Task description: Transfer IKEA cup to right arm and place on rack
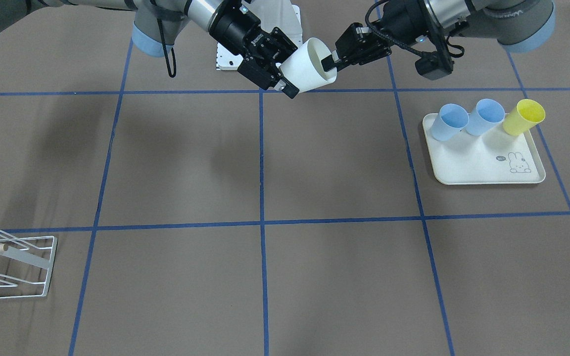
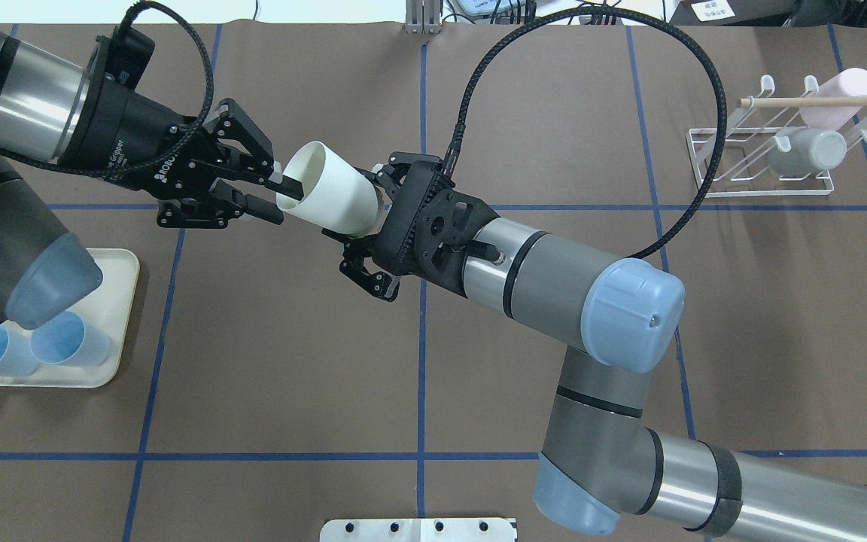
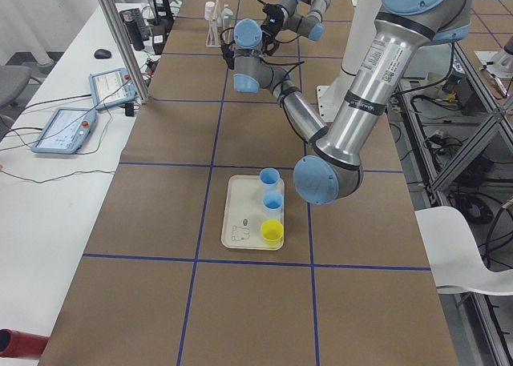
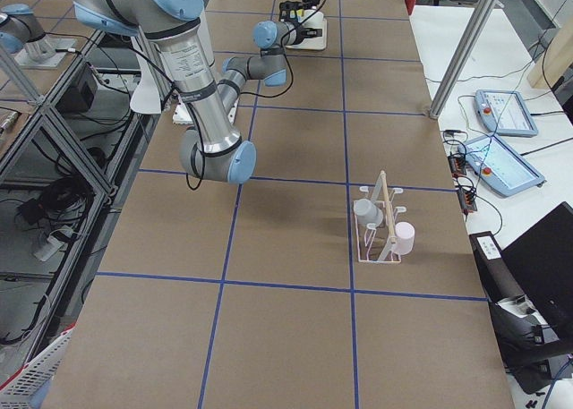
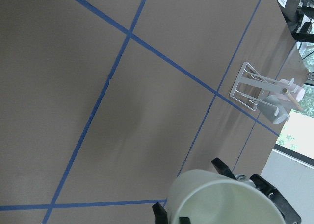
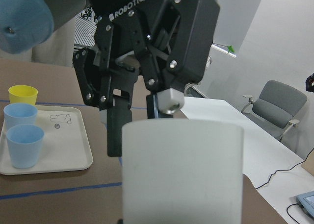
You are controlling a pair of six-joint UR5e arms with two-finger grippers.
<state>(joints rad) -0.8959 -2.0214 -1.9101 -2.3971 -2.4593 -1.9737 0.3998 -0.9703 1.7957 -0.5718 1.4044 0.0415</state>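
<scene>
Above the table (image 1: 339,163), close in front of my base and clear of its surface, the white cup (image 2: 332,197) lies almost level between my two arms. Its mouth points toward the left arm and its base toward the right, so that each set of fingers can take one end without fouling the other. My left fingers (image 2: 262,210) are narrow and straddle the rim wall, one inside the mouth and one along the outside. The right wrist view shows a slim gap beside the wall, so I cannot tell whether they press on it. My right fingers (image 1: 289,91) are spread to the width of the cup and lie against opposite sides of its lower body. I judge that they grip it, which makes this the handover step, with release by the left to follow. The rack (image 1: 26,257) stands well apart on my right, already carrying a pink cup (image 2: 838,89) and a grey mug (image 2: 806,150). Two blue cups (image 1: 449,122) and a yellow cup (image 1: 523,117) stand on the tray (image 1: 468,168) on my left.
</scene>
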